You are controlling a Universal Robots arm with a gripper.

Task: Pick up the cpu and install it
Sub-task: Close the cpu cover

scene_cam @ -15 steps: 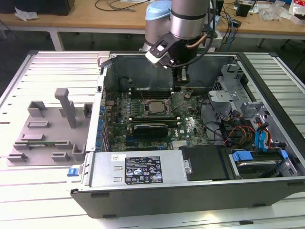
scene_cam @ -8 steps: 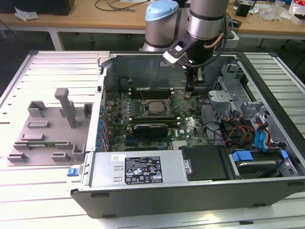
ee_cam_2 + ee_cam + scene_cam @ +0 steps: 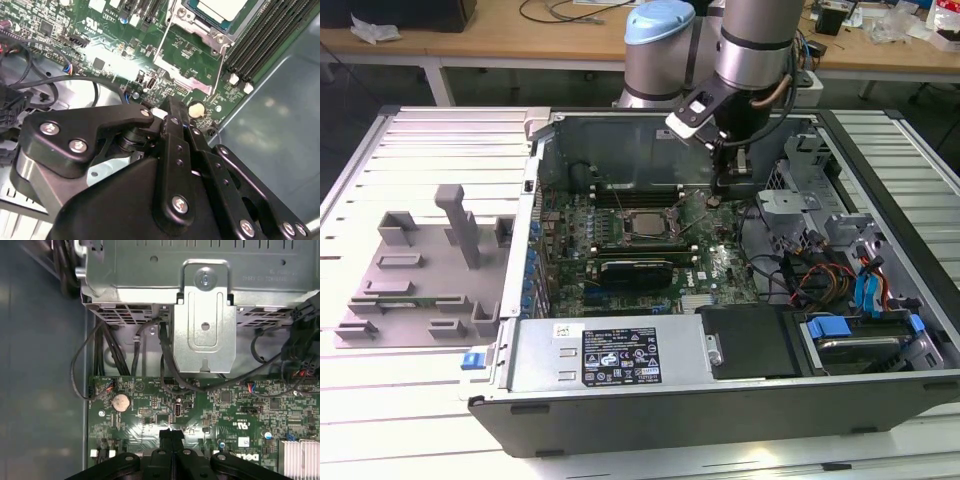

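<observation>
The cpu (image 3: 642,226) appeared to sit already in its socket on the motherboard (image 3: 720,268), inside the open computer case (image 3: 720,405). The step in hand was therefore judged to be finishing the installation, not the pick. To do it well, the arm would need to keep its tool level over the board. It would also need to stay clear of the loose black cables (image 3: 165,357) and the metal drive cage (image 3: 205,330), and press on nothing but the socket's metal frame (image 3: 195,84).

The gripper (image 3: 171,434) had its fingers pressed together with nothing between them. It hung just above the board, close to the round coin battery (image 3: 120,401). The cpu lay near it, toward the exterior view's left, and did not touch it.
</observation>
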